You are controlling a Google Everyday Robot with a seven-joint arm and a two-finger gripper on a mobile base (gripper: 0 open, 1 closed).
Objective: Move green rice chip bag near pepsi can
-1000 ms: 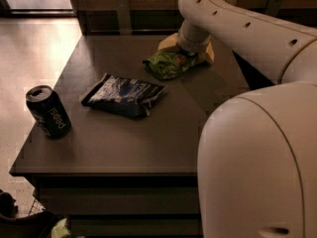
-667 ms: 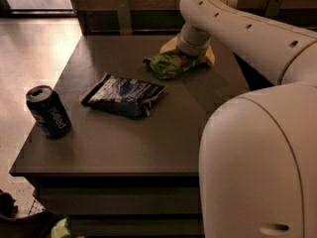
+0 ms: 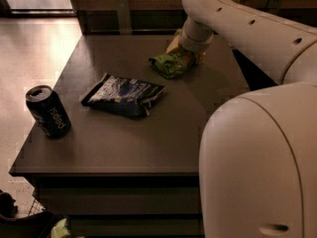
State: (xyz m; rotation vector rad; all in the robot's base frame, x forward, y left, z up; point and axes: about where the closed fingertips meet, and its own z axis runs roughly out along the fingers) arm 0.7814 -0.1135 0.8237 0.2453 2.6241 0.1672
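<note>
The green rice chip bag (image 3: 171, 63) lies crumpled on the far middle of the dark table (image 3: 148, 143). My gripper (image 3: 187, 53) comes down from the white arm (image 3: 237, 19) onto the bag's right end and is closing on it; the wrist hides most of the fingers. The pepsi can (image 3: 48, 111) stands upright near the table's front left corner, far from the bag.
A dark blue-and-white snack bag (image 3: 124, 94) lies flat between the can and the green bag. My white base (image 3: 262, 162) fills the lower right. The table's left edge borders a light floor (image 3: 29, 53). A wall runs behind the table.
The green bag and the gripper have stayed in about the same place. The can and the blue bag have not moved.
</note>
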